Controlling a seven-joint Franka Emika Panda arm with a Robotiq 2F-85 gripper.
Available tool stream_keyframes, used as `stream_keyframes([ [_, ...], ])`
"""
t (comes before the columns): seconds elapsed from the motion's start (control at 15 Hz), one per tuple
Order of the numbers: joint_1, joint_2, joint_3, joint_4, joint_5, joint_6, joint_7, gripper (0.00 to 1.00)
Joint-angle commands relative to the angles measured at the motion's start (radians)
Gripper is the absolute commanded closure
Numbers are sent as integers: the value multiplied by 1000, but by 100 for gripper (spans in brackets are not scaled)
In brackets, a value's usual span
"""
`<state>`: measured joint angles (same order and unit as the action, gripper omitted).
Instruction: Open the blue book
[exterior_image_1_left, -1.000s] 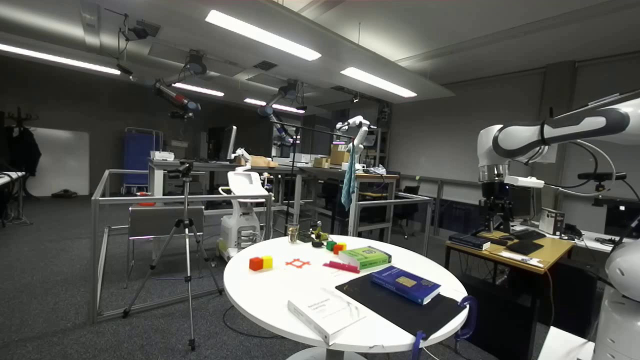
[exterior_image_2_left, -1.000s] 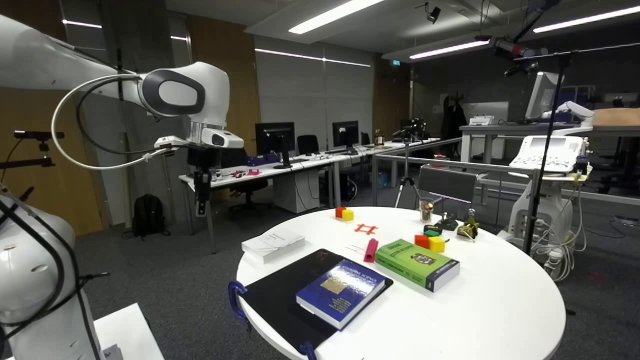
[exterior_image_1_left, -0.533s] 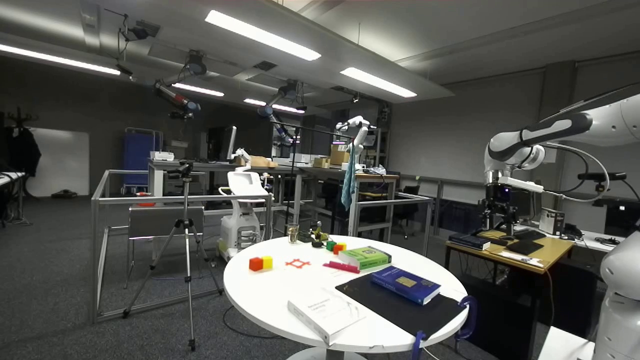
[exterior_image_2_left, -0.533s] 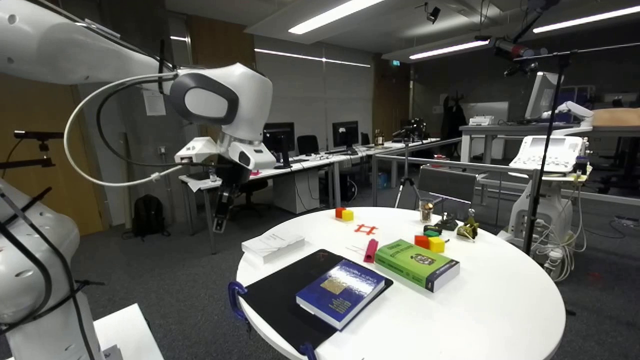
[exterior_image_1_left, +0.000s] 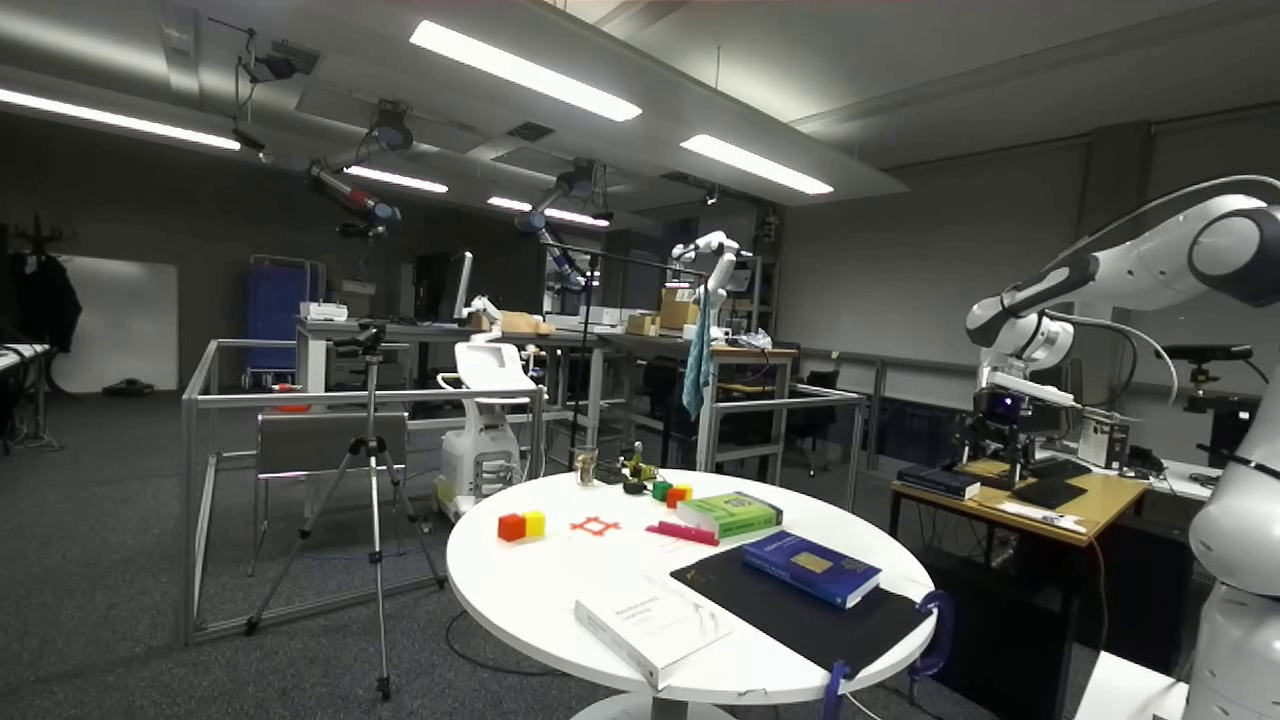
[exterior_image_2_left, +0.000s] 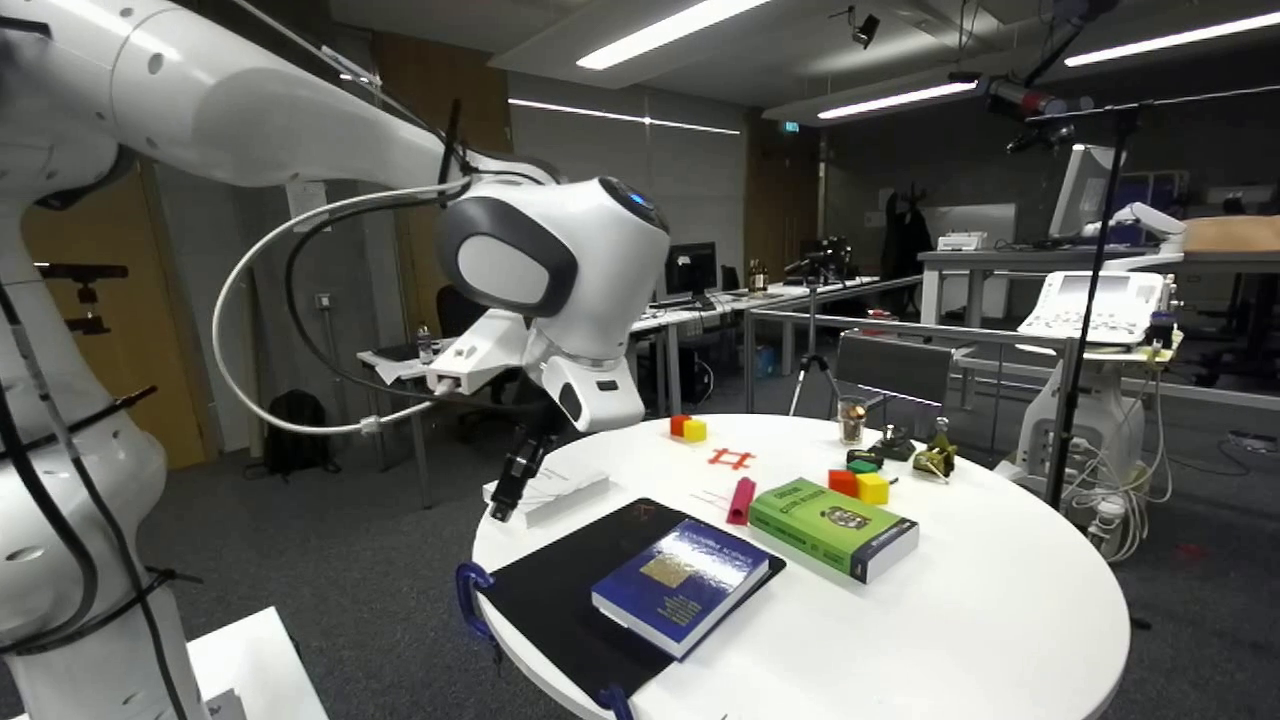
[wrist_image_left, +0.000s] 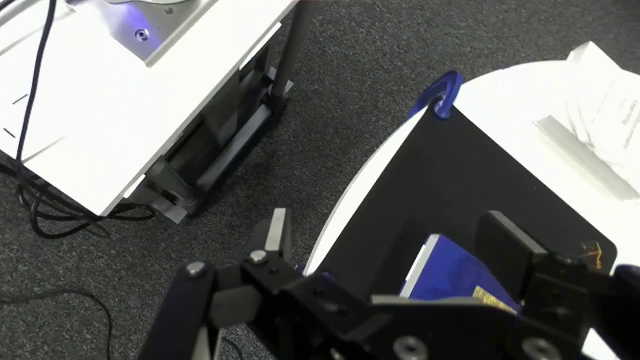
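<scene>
The blue book (exterior_image_2_left: 665, 597) lies shut and flat on a black mat (exterior_image_2_left: 560, 590), and it also shows on the mat in an exterior view (exterior_image_1_left: 812, 572). In the wrist view a corner of the blue book (wrist_image_left: 445, 275) shows between the fingers; the rest is hidden behind the gripper. My gripper (wrist_image_left: 394, 232) is open and empty, with its fingers wide apart. In an exterior view the gripper (exterior_image_2_left: 505, 508) hangs tilted in the air near the table's edge and the white book, apart from the blue book. The gripper also shows in an exterior view (exterior_image_1_left: 990, 472).
The round white table (exterior_image_2_left: 960, 610) carries a white book (exterior_image_2_left: 550, 492), a green book (exterior_image_2_left: 835, 525), a pink piece (exterior_image_2_left: 741, 501), coloured cubes (exterior_image_2_left: 858, 487) and a glass (exterior_image_2_left: 852, 420). Blue clamps (wrist_image_left: 440, 95) hold the mat at the table's edge.
The arm has reached out and come down toward the table, and the gripper has tilted. It has moved right in the view that shows it nearer. The blue book has not moved.
</scene>
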<state>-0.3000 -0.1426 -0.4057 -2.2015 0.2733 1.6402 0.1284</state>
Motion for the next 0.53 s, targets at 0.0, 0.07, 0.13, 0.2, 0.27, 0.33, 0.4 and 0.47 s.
stream_keyframes([
  [0.0, -49, 153, -30, 156, 106, -71, -47, 0],
  [0.07, -61, 178, -34, 176, 129, -74, -61, 0],
  [0.13, -52, 116, -10, 98, 81, -14, -31, 0],
  [0.2, -59, 137, -11, 113, 86, -15, -35, 0],
  [0.27, -60, 143, -10, 112, 85, -14, -35, 0],
  [0.33, -59, 144, -9, 111, 85, -14, -35, 0],
  [0.4, -59, 143, -8, 111, 85, -14, -35, 0],
  [0.47, -58, 141, -6, 111, 85, -14, -35, 0],
])
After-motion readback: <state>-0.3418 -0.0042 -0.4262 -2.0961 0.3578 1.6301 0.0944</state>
